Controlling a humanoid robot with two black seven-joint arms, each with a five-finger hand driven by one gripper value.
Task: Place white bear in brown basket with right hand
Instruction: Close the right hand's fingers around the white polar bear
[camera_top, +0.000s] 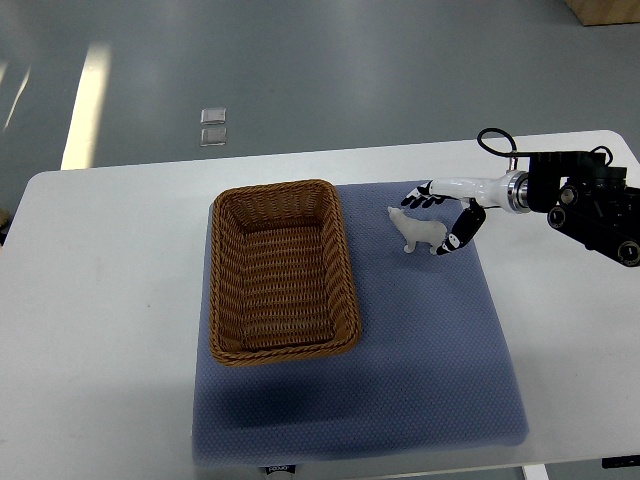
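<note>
A small white bear (418, 231) stands on the blue mat, right of the brown wicker basket (222, 290). The basket holds nothing that I can see. My right hand (440, 216) comes in from the right edge and sits right behind and beside the bear. Its fingers (424, 198) are spread above the bear's back and its thumb (462, 232) is at the bear's rear. The fingers are open and not closed on the bear. The left arm is out of view.
The blue mat (420, 370) lies on a white table (90, 330). The basket stands on the mat's left half. The right arm's black wrist and cabling (590, 205) hang over the table's right side. Grey floor shows beyond the far edge.
</note>
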